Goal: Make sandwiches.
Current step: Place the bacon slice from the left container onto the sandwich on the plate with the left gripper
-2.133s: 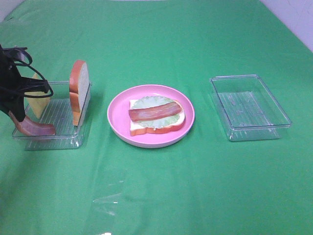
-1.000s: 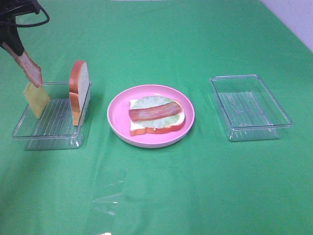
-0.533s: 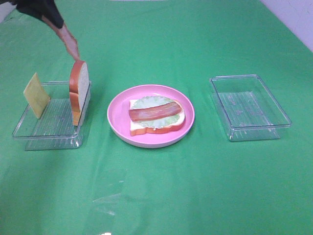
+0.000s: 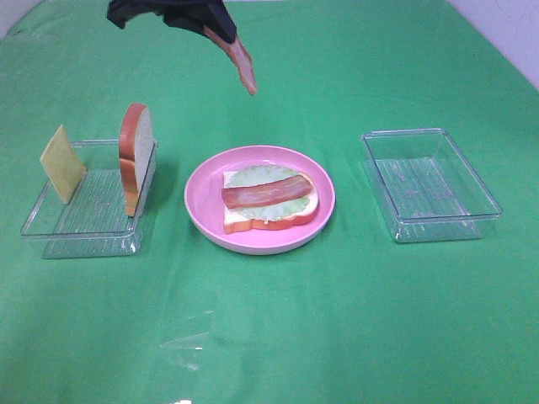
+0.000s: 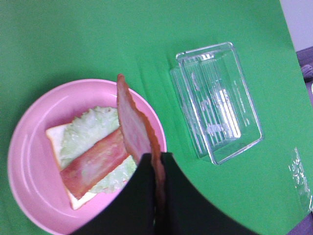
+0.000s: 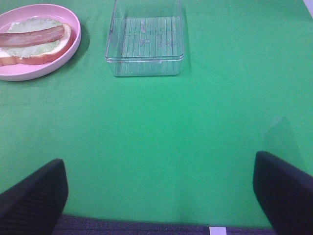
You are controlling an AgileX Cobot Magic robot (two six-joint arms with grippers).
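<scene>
1. The held bacon strip is pinched at one end by the left fingers, which are clamped tight on it. It hangs slanting down in the air at about 11 o'clock of the pink plate, well above the table.
2. Handling, as judged: it looks light and thin, stiff enough to keep its wavy shape, not fragile, and probably slick on its smooth toy surface. The end grip leaves the free end clear to be laid down first.
3. The pink plate sits at the centre of the table. On it a bottom bread slice lies flat, with a lettuce leaf on it and a laid bacon strip across the leaf. The sandwich is part-built, and the cheese and top slice are not yet on.
4. The left tray is at 9 o'clock of the plate.
   - A cheese square leans on edge at the end far from the plate.
   - An upright bread slice stands against the wall nearest the plate.
   - Both have free upper edges, which look like the best place to take hold.
5. The right tray is at 3 o'clock of the plate. Nothing can be seen in it.
6. The right fingers are spread wide with nothing between them, over bare green table. They are out of the high view.
</scene>
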